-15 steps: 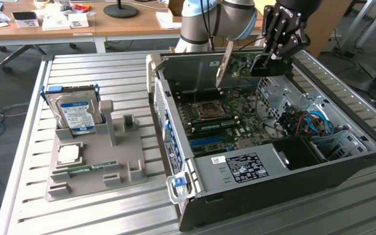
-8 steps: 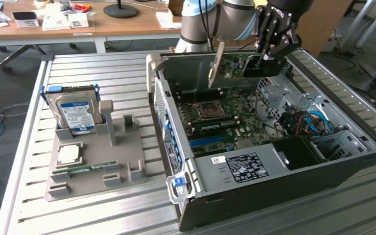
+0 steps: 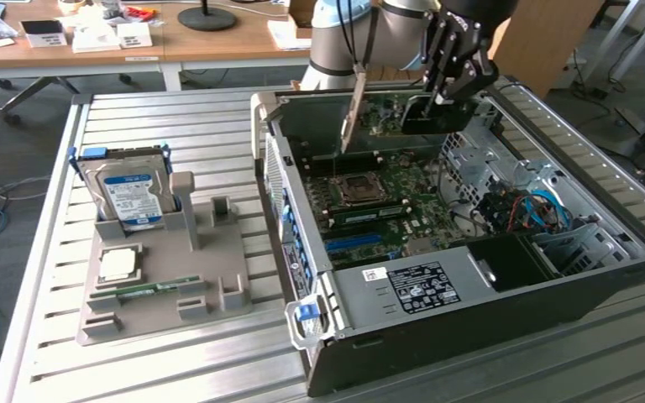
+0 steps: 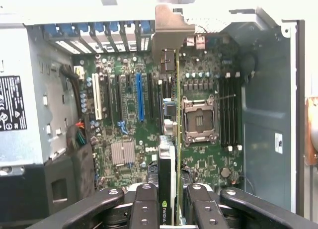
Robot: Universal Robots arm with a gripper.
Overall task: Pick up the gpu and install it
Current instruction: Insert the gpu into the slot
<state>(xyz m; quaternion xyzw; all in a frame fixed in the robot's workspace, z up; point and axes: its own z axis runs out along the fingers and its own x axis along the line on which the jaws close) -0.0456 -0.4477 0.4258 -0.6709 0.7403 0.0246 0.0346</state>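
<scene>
We hold the card over the open case

At the exterior view's upper centre, our arm angles down, its tool (image 3: 440, 96) pinching the gpu (image 3: 381, 113) edge-on above the motherboard (image 3: 385, 197) inside the computer case (image 3: 524, 281).

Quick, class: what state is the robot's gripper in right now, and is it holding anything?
Gripper: closed on the gpu, held edge-on over the motherboard.
</scene>
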